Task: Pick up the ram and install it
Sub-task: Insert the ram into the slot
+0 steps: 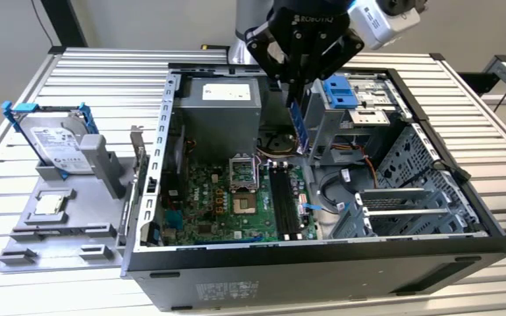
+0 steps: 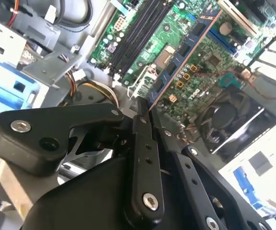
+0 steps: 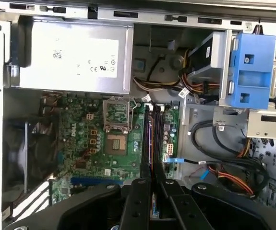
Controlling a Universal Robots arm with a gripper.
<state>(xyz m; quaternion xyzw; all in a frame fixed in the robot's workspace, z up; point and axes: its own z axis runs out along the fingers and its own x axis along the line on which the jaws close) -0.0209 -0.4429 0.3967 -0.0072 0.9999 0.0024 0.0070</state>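
Ram [image 1: 300, 128] hangs from our gripper [image 1: 295, 92], whose jaws we see pinching its upper end, so the blue stick reaches straight down beyond the hand, clear of the motherboard's black slots [image 1: 284, 197] beneath it inside the open computer case [image 1: 323, 276].

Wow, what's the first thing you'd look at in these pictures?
Probably the black end effector pinching the ram, a thin blue stick hanging down over the green motherboard inside the open computer case. At the exterior view's left, a silver hard drive with a blue frame stands on a grey stand outside the case.
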